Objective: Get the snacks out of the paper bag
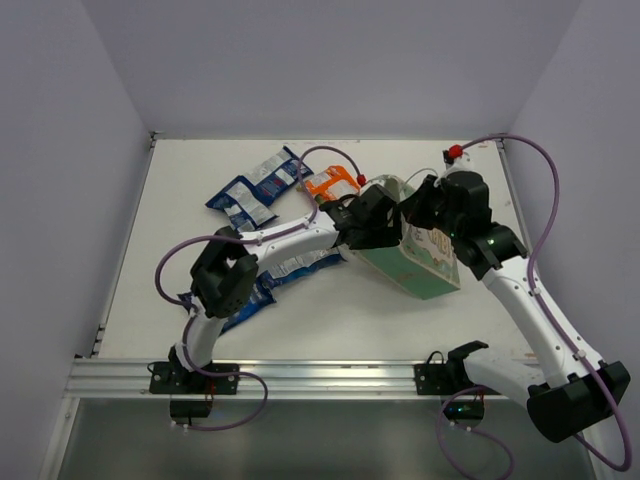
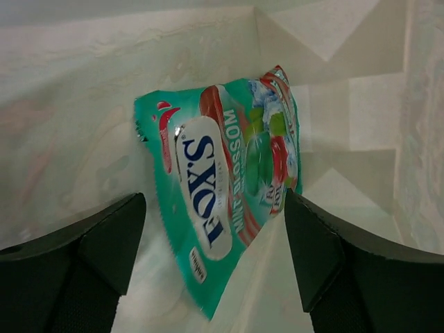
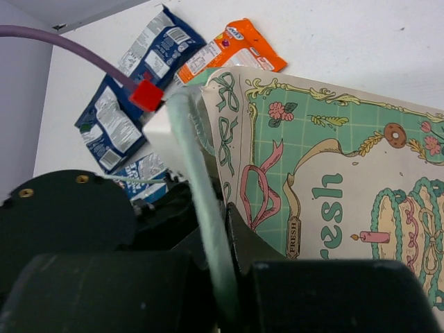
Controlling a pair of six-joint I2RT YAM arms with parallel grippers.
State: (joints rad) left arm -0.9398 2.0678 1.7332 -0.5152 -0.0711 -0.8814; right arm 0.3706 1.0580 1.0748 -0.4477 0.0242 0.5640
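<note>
**Teal packet between spread fingers, deep in the bag**

The left fingers (image 2: 104, 243) are spread wide and hold nothing. One stands on each side of the teal packet (image 2: 222, 194), clear of its edges. The right fingers (image 3: 333, 298) are clamped on the rim of the paper bag (image 1: 425, 265), which is held up at a tilt with its mouth toward the left arm.

The packet lies inside the bag against a creased inner wall. Its long axis runs roughly along the bag's depth. The near end points back between the left fingers and the far end points toward the closed bottom, skewed a little to the right.

The main risk, as I judge it, is closing on paper as well as foil, since the packet lies against the wall. The foil could also buckle and slip from a squeeze across its width. If the rim hold gives, the bag would drag out with the packet.

An orange packet (image 1: 332, 184) and blue-and-white packets (image 1: 255, 190) lie out on the counter.
</note>
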